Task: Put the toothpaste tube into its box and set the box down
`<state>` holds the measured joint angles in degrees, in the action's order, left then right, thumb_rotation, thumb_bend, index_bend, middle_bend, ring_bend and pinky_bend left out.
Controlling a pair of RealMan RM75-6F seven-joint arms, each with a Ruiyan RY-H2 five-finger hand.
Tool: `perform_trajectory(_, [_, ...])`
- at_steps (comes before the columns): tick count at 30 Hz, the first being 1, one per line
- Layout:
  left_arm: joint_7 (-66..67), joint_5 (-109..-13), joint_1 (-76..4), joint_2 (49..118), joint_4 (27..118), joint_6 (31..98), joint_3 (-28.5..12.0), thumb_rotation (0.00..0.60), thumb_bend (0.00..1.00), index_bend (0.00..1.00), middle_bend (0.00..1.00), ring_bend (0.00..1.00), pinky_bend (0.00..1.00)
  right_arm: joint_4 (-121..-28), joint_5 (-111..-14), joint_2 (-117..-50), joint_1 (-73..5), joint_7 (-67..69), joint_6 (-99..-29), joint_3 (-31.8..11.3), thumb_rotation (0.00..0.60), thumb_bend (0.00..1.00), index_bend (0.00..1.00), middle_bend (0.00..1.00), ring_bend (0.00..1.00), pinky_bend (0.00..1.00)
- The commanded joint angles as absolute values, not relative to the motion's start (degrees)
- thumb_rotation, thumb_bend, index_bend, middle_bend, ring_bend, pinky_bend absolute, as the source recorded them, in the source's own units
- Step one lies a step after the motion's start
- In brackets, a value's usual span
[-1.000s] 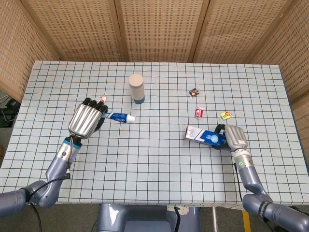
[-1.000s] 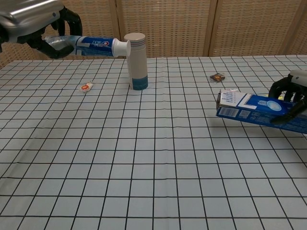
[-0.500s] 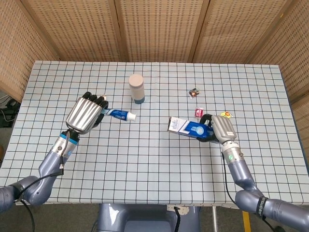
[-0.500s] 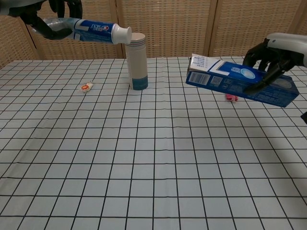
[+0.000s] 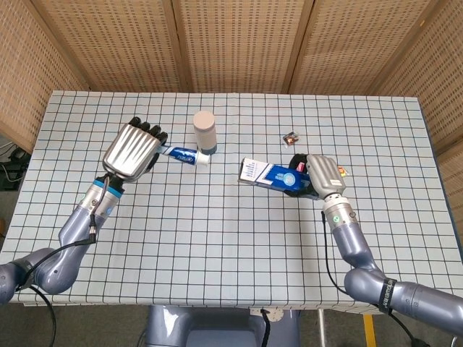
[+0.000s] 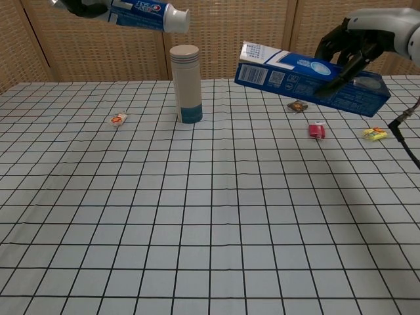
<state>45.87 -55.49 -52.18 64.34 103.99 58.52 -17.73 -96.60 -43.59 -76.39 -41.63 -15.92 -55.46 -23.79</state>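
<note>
Left hand (image 5: 132, 150) is gripping the blue-and-white toothpaste tube (image 5: 186, 155) above the bench, cap pointing right; right hand (image 5: 321, 176) is clasping the blue rectangular cardboard box (image 6: 308, 78) aloft, open end facing the tube.

Two slim arms in matte blue-grey, each ending in a left hand (image 5: 132, 149) and right hand (image 5: 321, 176) with a ribbed, brushed-silver back plate and black fingers (image 5: 147, 130). Wrist collars in pale silver with a turquoise band on the left and a small green dot on the right, thin black cables looping beside both forearms, and a black ring with white lettering low on the right arm. Silver shell and dark fingers of the right hand (image 6: 365, 34) in the chest view, with a black cable hanging below.
</note>
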Motion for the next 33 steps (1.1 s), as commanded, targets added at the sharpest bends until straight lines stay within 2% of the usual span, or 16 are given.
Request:
perform_trajectory(1, [46.8, -54.0, -53.7, 64.2, 103.5, 57.8, -18.0, 0.600, 0.48, 0.74, 0.44, 0.43, 0.34, -97.4, -42.9, -75.8, -42.1, -15.9, -55.7, -23.9, 0.600, 0.22, 0.72, 0.53, 0.57, 0.65])
perform_trajectory(18, [54.0, -48.1, -61.2, 69.2, 101.0, 57.4, -14.4, 0.600, 0.48, 0.74, 0.44, 0.43, 0.35, -99.3, -40.1, -74.5, -43.9, -15.0, -56.1, -22.2, 0.600, 0.22, 0.72, 0.53, 0.57, 0.65])
perform_trajectory(33, [55.3, -45.4, -64.3, 72.3, 99.1, 59.1, -13.5, 0.600, 0.48, 0.74, 0.44, 0.43, 0.35, -99.7, -39.5, -73.9, -44.7, -13.3, -55.8, -21.5, 0.600, 0.22, 0.72, 0.53, 0.57, 0.65])
